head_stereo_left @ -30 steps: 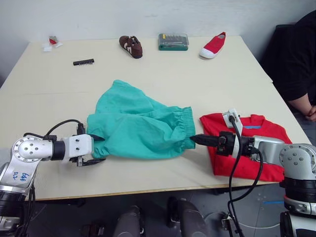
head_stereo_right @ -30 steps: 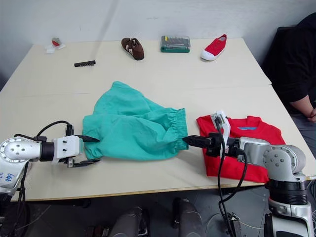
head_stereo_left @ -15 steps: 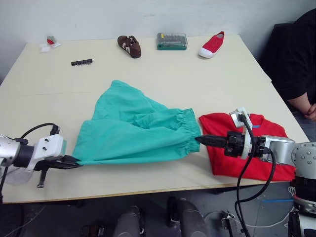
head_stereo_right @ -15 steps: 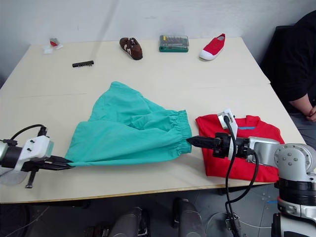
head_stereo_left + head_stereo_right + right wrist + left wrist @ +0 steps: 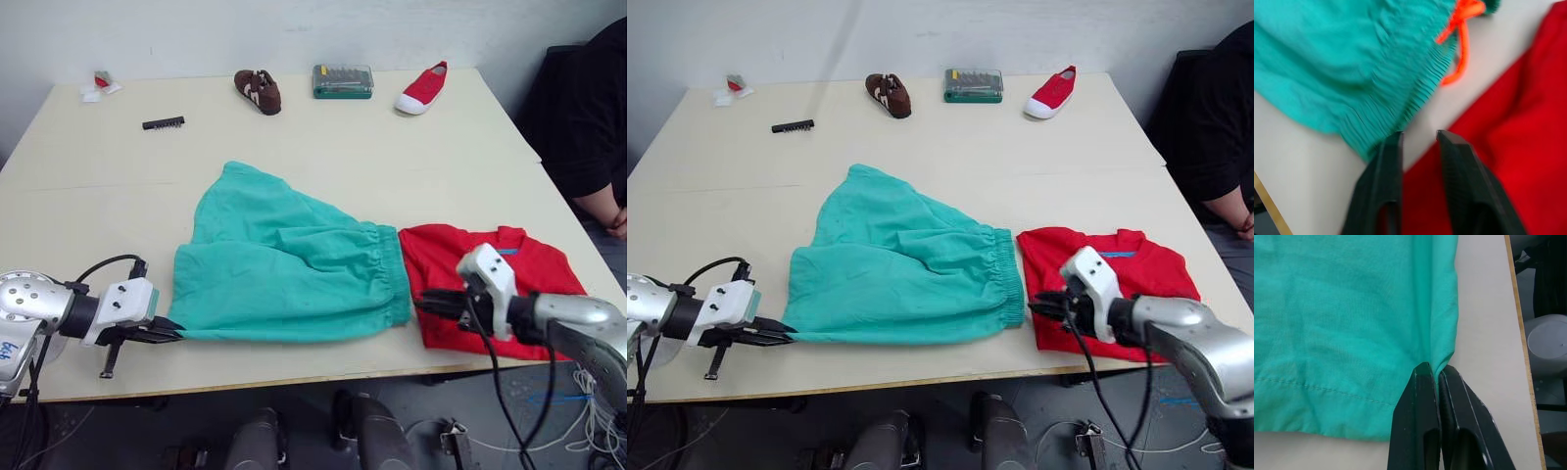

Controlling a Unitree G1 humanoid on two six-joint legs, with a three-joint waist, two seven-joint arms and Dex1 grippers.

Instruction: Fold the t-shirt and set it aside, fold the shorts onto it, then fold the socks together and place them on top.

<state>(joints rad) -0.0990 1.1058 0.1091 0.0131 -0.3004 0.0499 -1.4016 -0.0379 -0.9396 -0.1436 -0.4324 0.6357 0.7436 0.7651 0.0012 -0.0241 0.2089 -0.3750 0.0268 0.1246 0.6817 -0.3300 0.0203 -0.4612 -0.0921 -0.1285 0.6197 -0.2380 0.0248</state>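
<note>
Left gripper [image 5: 1436, 377] pinches the shorts' [image 5: 284, 264] hem corner at lower left — probably to stretch them flat. Right gripper [image 5: 1419, 139], narrowly parted and empty, hovers at the waistband beside the red t-shirt [image 5: 509, 284].

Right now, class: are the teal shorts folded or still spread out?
Spread, not neatly folded: the shorts lie wide across the table, the left gripper pinching one corner away from the t-shirt.

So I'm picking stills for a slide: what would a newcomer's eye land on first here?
Probably the teal shorts spread across the middle of the table, their near left corner pinched shut in the left gripper. Next, the folded red t-shirt lying just right of the waistband, with the right gripper open at the gap between the two. Along the far edge, a red shoe stands out.
</note>
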